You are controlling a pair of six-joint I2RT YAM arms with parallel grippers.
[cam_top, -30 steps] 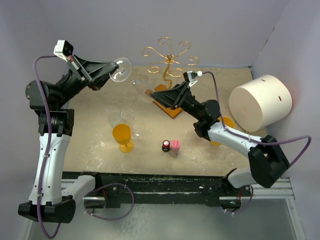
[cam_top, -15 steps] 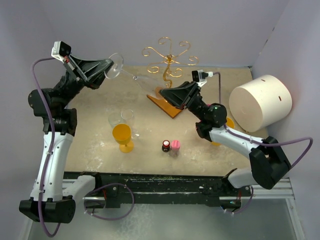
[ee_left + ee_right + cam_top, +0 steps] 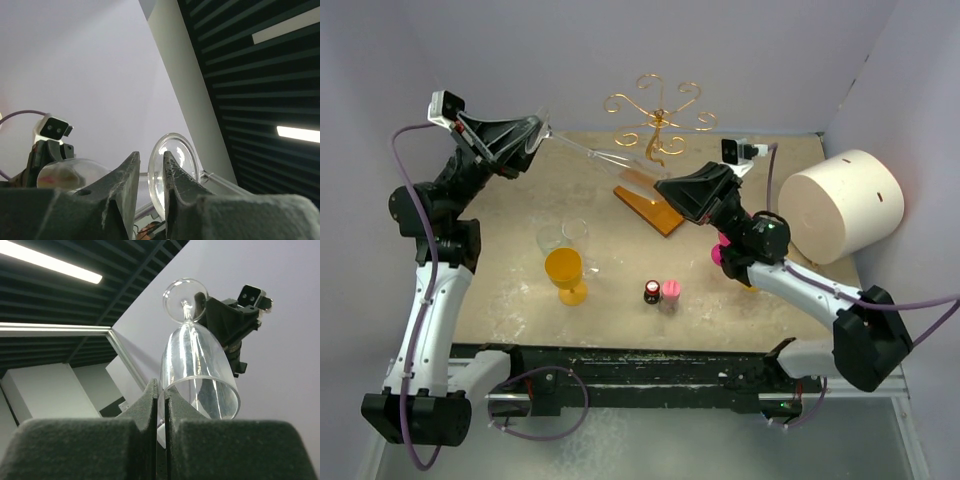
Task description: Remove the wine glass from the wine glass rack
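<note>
One wine glass, carried tilted in the air, foot end higher, between the left claw and the right claw, above the far part of the table. Foot toward the left claw, bowl toward the right. Placed in front and to the left of the rack, apparently clear of its curled gold arms, going by the top view.

Right claw closed tight, fingers pinching the wall of the bowl at its rim. Left claw parted a little, with the edge of the foot in the gap between its fingers; cannot tell whether clamping or only cradling.

No other glass seen hanging on the rack. Judged from that: main step done, glass already off the rack. Probably left to do: carry the glass away, turn upright, set down on a bare patch of the table, perhaps toward the near left beside the yellow goblet and the clear glasses.

Risk meanwhile: thin rim in a hard pinch, and a long glass hanging from one end with the left hold gone.
</note>
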